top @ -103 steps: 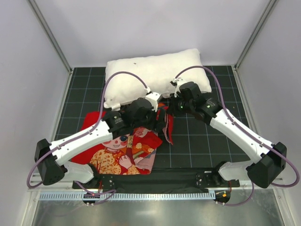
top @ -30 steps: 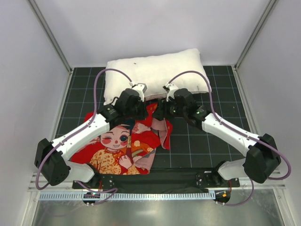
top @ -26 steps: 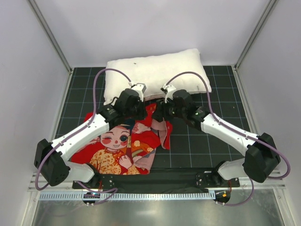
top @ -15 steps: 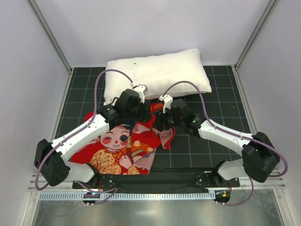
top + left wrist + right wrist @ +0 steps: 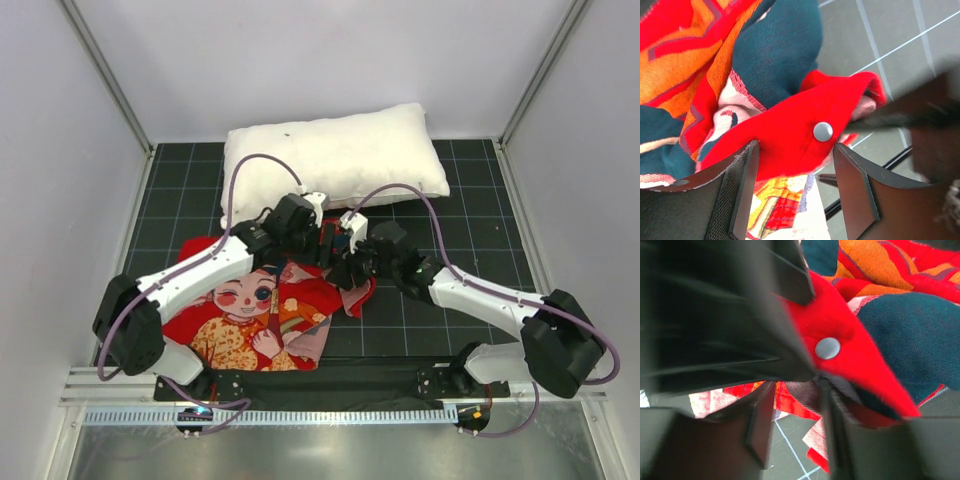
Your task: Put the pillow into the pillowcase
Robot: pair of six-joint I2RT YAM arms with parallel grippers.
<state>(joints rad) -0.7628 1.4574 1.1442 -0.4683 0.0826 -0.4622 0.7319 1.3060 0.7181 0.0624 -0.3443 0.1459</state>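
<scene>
Left wrist: opening the pillowcase (image 5: 765, 50); left claw (image 5: 796, 165) open (cloth between), right claw (image 5: 796, 420) closing on pillowcase; next needs both grips, then spreading.

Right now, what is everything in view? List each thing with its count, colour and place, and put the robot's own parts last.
pillow: 1, white, lying across the far side of the mat
pillowcase: 1, red with a cartoon child print, dark blue and orange patches, crumpled on the near-left of the mat in front of the pillow
snap button: 1, silver, on a red flap of the pillowcase
mat: 1, black with a pale grid, under everything
walls: pale grey, around the mat
cables: 2, purple, looping over the arms
left arm, right arm: white with black joints, meeting over the pillowcase's far edge
left claw: black, open, straddling the red flap
right claw: black, fabric between its fingers, grip unclear
</scene>
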